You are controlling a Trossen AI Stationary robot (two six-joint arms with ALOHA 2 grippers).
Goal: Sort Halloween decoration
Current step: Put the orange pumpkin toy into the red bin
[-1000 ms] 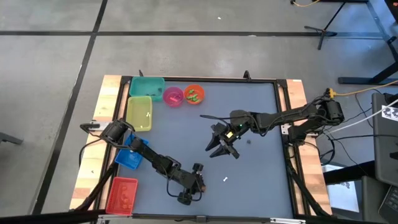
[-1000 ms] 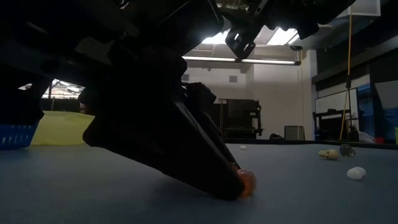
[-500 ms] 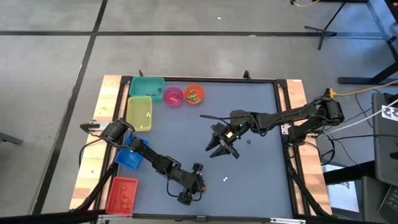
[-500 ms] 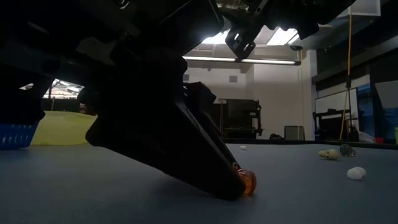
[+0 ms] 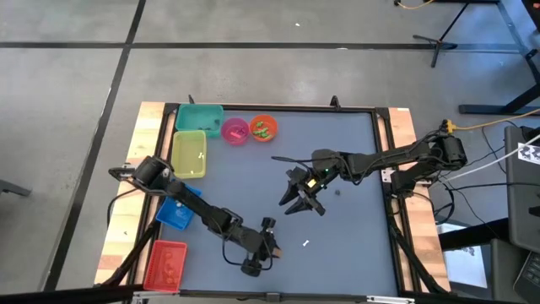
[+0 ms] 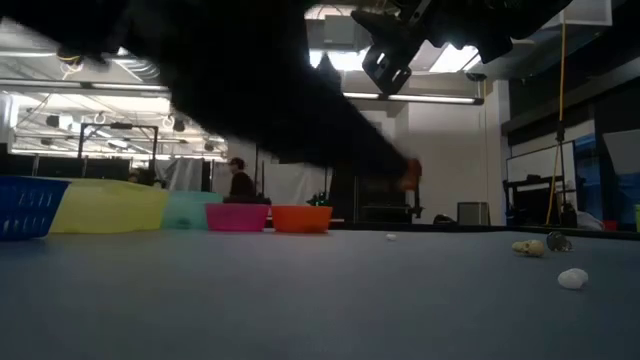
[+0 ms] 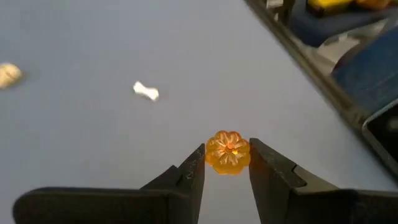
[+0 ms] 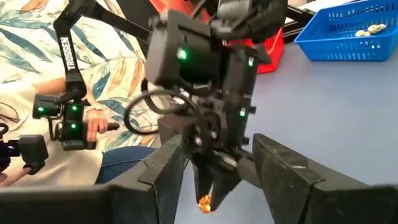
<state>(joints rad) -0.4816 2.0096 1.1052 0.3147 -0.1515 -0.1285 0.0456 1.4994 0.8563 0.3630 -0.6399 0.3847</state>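
The left end effector [image 7: 227,163] pinches 1 orange pumpkin trinket [image 7: 227,151] clear of the desk [image 5: 354,169], seemingly for binning, while the right end effector [image 5: 299,203] waits spread at mid-desk.

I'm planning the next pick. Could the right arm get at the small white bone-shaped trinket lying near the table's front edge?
Probably yes. The right pincer hangs open and empty, and bare tabletop lies between it and the small white bone-shaped trinket. The left pincer, gripping a tiny orange pumpkin trinket, sits close beside it.

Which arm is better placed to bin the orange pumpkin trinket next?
Left. Its hand is shut on the orange pumpkin trinket, lifted off the table. The right hand hangs open mid-table, holding nothing.
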